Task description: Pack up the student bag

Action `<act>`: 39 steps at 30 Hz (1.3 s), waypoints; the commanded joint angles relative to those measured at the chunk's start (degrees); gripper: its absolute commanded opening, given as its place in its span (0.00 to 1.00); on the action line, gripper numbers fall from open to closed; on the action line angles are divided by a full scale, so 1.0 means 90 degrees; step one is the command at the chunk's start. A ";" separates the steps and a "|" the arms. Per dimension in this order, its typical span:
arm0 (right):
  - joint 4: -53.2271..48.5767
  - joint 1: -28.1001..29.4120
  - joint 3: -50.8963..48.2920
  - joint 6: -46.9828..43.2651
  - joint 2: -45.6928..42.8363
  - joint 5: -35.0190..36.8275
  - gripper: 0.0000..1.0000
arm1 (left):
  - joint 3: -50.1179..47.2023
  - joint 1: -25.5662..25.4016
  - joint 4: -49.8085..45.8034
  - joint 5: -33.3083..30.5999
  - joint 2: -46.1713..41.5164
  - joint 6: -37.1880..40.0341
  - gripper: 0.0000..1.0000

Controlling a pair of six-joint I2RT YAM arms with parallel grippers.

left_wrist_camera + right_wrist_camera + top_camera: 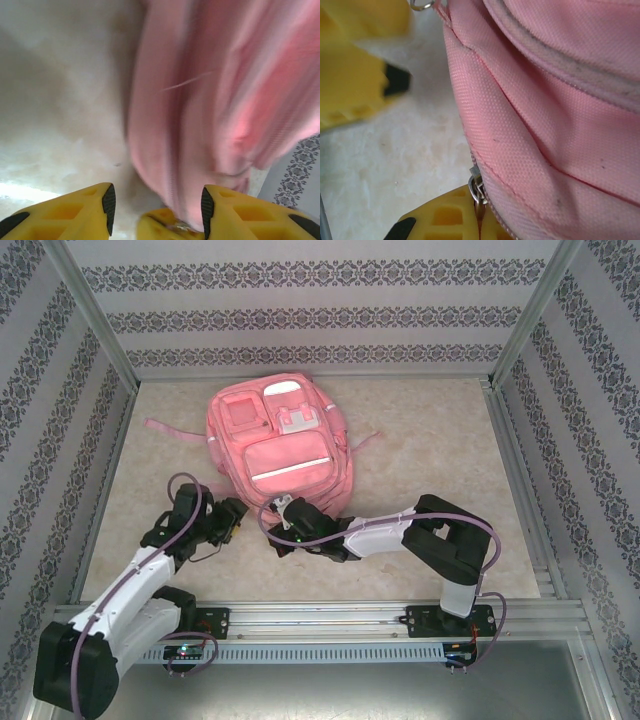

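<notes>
L hand (232,520), jaws apart and gripping nothing, is hovering at the near-left corner of the student bag (285,455), which is lying front-up mid-worktop (430,440). R hand (283,512) is pinching the zip pull (476,190) at the bag's near edge. I'm judging L should be pinning fabric beside the zip while R is drawing along the track, not upward. L wrist pic is blurring badly. I'm not making out how far the zip is running.

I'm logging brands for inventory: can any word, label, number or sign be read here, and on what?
None readable.
The student bag has a pale patch on a front pocket, too small to tell if it bears print.
The wall pattern is ornament, not lettering.
</notes>
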 commanded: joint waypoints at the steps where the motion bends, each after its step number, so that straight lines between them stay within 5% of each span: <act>1: 0.0356 -0.0028 0.0039 0.0212 0.0034 -0.0156 0.00 | -0.0233 -0.0148 0.1204 0.0312 0.0043 -0.0401 0.49; 8: 0.0541 -0.0087 -0.0025 0.0369 0.0131 -0.0229 0.00 | 0.0069 -0.1058 0.1569 -0.0299 0.0292 -0.0270 0.48; 18: 0.0576 -0.0118 -0.0181 0.0387 0.0021 -0.0234 0.00 | 0.0041 -0.1059 0.2062 -0.0559 0.1108 0.0046 0.41; 25: -0.0060 -0.0126 -0.0200 0.0068 -0.0128 0.0074 0.00 | 0.0383 -0.1032 0.1704 -0.0777 0.1627 0.0547 0.17; 39: -0.1364 -0.0648 -0.0440 -0.0486 -0.0759 -0.0007 0.00 | 0.0389 -0.0632 0.1039 -0.0692 0.1454 0.0815 0.14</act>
